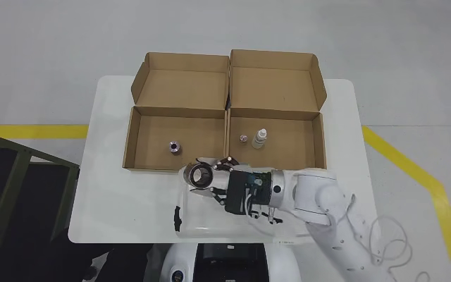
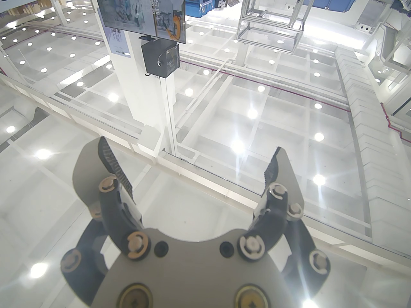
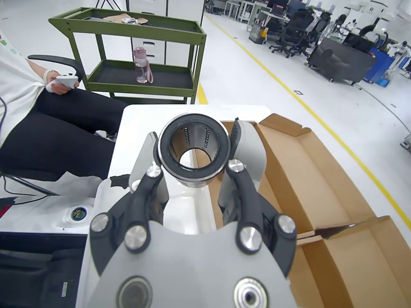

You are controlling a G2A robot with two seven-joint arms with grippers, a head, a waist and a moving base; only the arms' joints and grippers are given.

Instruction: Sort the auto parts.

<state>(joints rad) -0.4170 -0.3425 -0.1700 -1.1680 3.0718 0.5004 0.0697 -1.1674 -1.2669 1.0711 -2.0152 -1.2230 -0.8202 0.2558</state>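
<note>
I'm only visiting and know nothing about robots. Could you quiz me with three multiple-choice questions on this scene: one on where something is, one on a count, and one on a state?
1. Where is the metal bearing?
A. On the floor.
B. Held in the right gripper.
C. Lying on the green cart.

2. How many cardboard boxes stand open on the table?
A. One.
B. Four.
C. Two.

3. What state is the left gripper in?
A. Open and empty.
B. Shut on a bottle.
C. Shut on a cloth.

Answers:
1 B: the gripper clamps the bearing on both sides.
2 C: one box sits right beside the other, both with lids up.
3 A: its jaws stand wide apart with nothing between them.
</note>
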